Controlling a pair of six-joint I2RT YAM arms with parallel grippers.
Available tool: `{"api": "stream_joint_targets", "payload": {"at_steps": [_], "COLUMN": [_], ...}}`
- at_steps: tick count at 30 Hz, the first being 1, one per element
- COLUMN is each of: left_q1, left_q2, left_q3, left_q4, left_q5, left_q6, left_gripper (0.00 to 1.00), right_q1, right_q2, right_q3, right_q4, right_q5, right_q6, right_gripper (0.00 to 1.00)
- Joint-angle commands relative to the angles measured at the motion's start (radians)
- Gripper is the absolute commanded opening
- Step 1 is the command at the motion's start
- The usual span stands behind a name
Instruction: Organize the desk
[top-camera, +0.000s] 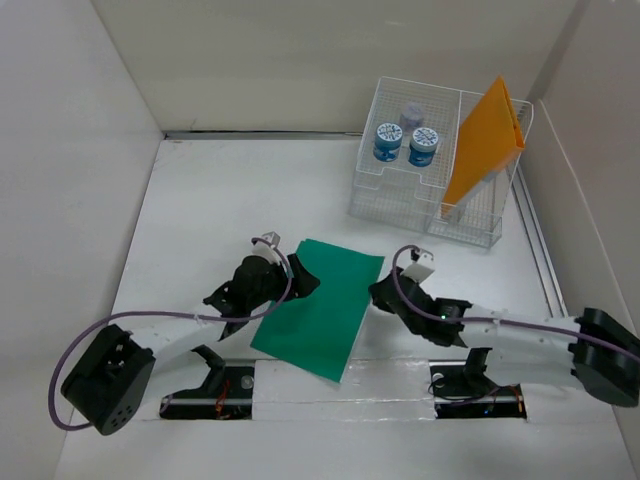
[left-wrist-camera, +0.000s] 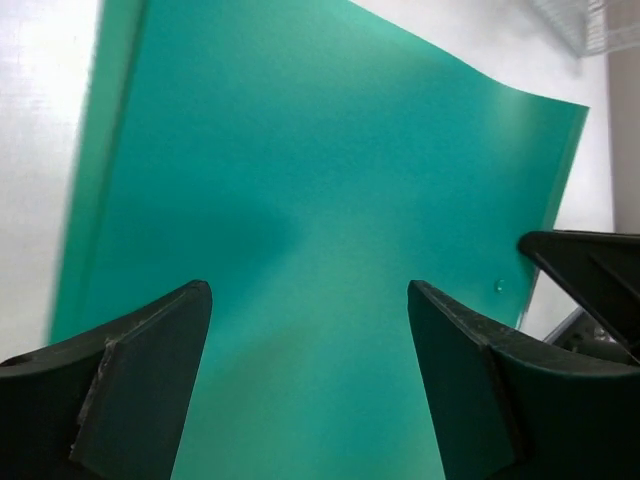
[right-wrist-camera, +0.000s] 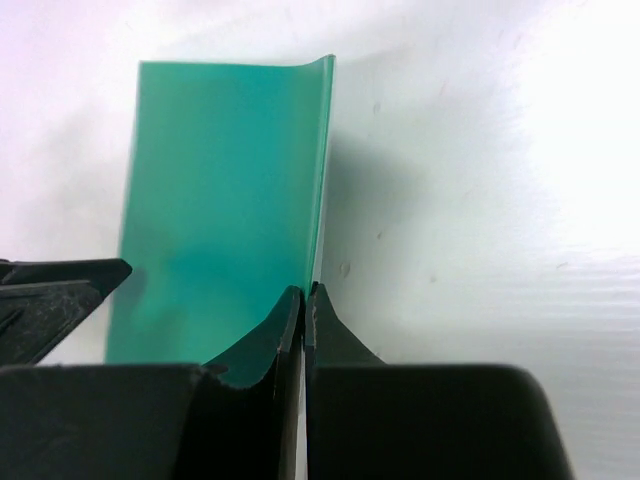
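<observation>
A green plastic folder (top-camera: 322, 303) lies on the white desk (top-camera: 220, 200) between my two arms. It fills the left wrist view (left-wrist-camera: 330, 200) and shows in the right wrist view (right-wrist-camera: 220, 190). My right gripper (top-camera: 376, 291) is shut on the folder's right edge; in the right wrist view (right-wrist-camera: 303, 293) the jaws pinch that thin edge. My left gripper (top-camera: 303, 282) is open over the folder's left side. In the left wrist view (left-wrist-camera: 310, 300) its jaws stand wide apart above the green sheet, holding nothing.
A white wire-mesh organizer rack (top-camera: 432, 205) stands at the back right. It holds an orange folder (top-camera: 485, 145) leaning upright and three small jars (top-camera: 405, 138). Beige wall panels close in the left, back and right sides.
</observation>
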Motion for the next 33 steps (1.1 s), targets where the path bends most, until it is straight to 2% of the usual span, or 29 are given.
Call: {"api": "stream_joint_targets", "payload": {"at_steps": [1,3,5,10,12,14,18,22,23,26,28,29,33], "left_q1": [-0.002,0.022,0.043,0.053,0.053,0.053,0.053,0.053,0.053,0.053,0.053,0.053,-0.068], "left_q2": [-0.060,-0.078,-0.081,-0.013,0.026,0.047,0.101,0.182,0.211,0.222,0.186,0.120,-0.046], "left_q3": [0.099,0.133,0.131,0.099,0.059,0.051,0.044,0.053,0.056,0.068,0.088,0.097,0.192], "left_q4": [-0.099,-0.130,-0.127,-0.046,0.061,0.080,0.189,0.252,0.258,0.265,0.210,0.186,-0.014], "left_q5": [-0.018,-0.041,-0.056,-0.005,-0.011,-0.014,0.025,0.088,0.096,0.082,0.043,0.018,-0.165], "left_q6": [0.008,0.017,0.021,0.010,0.019,0.021,0.039,0.053,0.050,0.060,0.079,0.112,0.163], "left_gripper": [0.76,0.84,0.90,0.92,0.93,0.95,0.98,0.96,0.92,0.88,0.87,0.85,0.79], "right_q1": [0.004,0.004,-0.005,-0.056,-0.094,-0.106,-0.175,-0.292,-0.332,-0.344,-0.344,-0.344,-0.344], "right_q2": [-0.157,-0.227,-0.319,-0.425,-0.445,-0.452,-0.508,-0.490,-0.470,-0.419,-0.430,-0.435,-0.421], "right_q3": [-0.027,-0.035,-0.043,-0.023,-0.033,-0.034,-0.043,-0.040,-0.037,-0.041,-0.052,-0.056,-0.034], "right_q4": [-0.147,-0.164,-0.137,-0.081,-0.017,-0.021,-0.011,-0.011,-0.014,-0.015,-0.011,0.009,-0.063], "right_q5": [0.164,0.176,0.155,0.017,-0.048,-0.066,-0.224,-0.382,-0.413,-0.497,-0.505,-0.493,-0.441], "right_q6": [-0.140,-0.169,-0.269,-0.462,-0.557,-0.579,-0.600,-0.593,-0.590,-0.599,-0.619,-0.619,-0.665], "right_gripper": [0.00,0.00,0.00,0.00,0.00,0.00,0.00,0.00,0.00,0.00,0.00,0.00,0.00]}}
